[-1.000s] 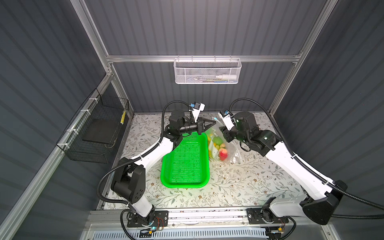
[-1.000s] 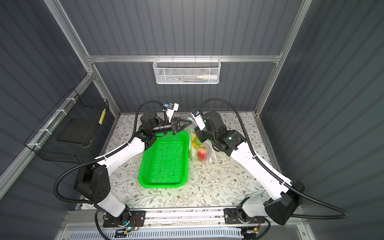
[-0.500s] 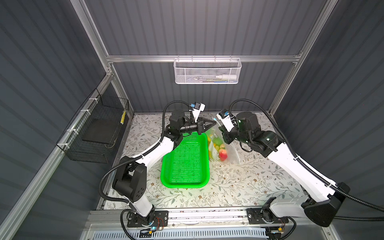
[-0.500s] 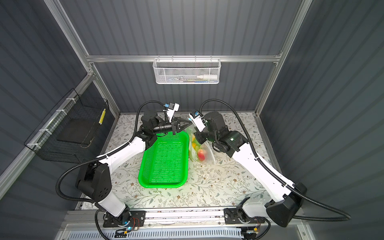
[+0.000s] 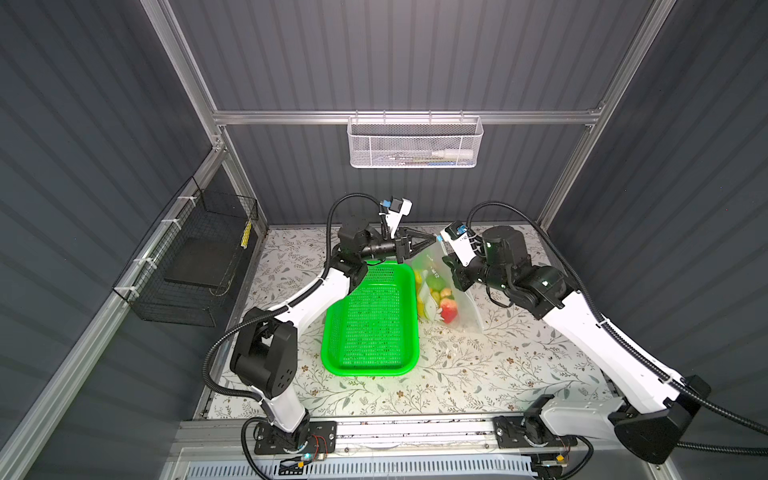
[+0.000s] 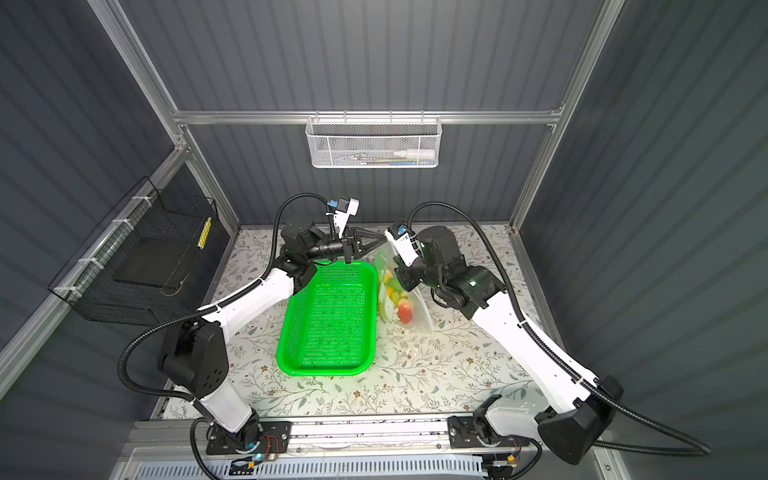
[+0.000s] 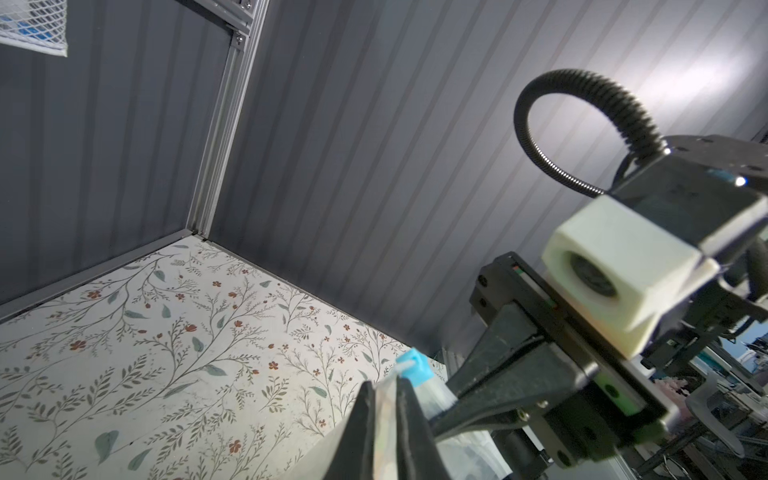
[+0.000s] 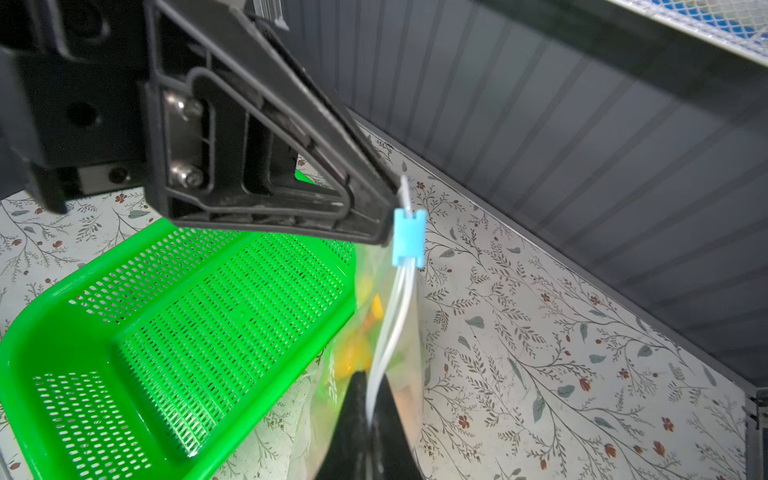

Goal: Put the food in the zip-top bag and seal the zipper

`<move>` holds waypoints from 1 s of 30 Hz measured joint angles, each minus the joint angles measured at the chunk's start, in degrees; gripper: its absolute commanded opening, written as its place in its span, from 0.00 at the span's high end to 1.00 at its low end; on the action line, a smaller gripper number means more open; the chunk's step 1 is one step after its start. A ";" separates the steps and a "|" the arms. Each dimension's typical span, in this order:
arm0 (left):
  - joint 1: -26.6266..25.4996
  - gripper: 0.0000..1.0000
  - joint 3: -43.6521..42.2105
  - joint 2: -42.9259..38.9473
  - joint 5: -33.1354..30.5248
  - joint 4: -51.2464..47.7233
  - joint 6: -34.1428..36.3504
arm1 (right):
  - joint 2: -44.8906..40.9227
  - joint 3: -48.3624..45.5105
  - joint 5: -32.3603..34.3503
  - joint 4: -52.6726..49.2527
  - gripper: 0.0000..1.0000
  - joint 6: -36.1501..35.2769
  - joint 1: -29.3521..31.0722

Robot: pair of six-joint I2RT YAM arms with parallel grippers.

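- Both arms stretch from the front rail toward the back wall.
- Flat on the floral worktop [image 5: 478, 374]: green basket [image 5: 370, 324], rectangular, perforated plastic.
- Just right of it: zip-top bag [image 5: 469, 309], clear and crinkly, held upright, with the food [image 5: 448, 309] (red, green, yellow pieces) low inside.
- Mid-edge: right jaws pressed together on the zipper [image 8: 395, 311] strip.
- Farthest: left jaws, held level, pinching the bag's top corner beside the blue slider [image 8: 408, 237].

You see a bright green perforated basket [image 5: 370, 320] on a cream counter [image 5: 478, 374] printed with grey-green leafy sprigs and small rust-red flowers. The clear zip-top bag [image 5: 469, 307] shows food [image 5: 449, 309] in red, green and yellow, perhaps orange too. Its zipper [image 8: 395, 320] is whitish-clear with a light-blue slider [image 8: 408, 237]. The walls [image 5: 415, 62] are ribbed dark grey.
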 measured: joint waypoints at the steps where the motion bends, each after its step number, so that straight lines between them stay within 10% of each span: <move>1: 0.00 0.92 0.00 0.33 0.39 1.03 -0.74 | -0.13 -0.04 -0.31 0.00 1.00 0.02 -0.15; 9: 0.11 0.36 1.25 4.02 5.86 7.56 -2.93 | -0.44 -0.13 -5.27 -0.37 1.00 -0.83 -2.21; 19: 0.11 0.55 9.27 7.61 14.49 8.90 -2.12 | -2.51 0.46 -9.42 -3.56 1.00 -3.74 -5.99; 30: -0.39 0.32 9.31 8.13 16.87 11.96 -4.42 | -2.93 1.92 -11.43 -4.70 1.00 -3.87 -7.34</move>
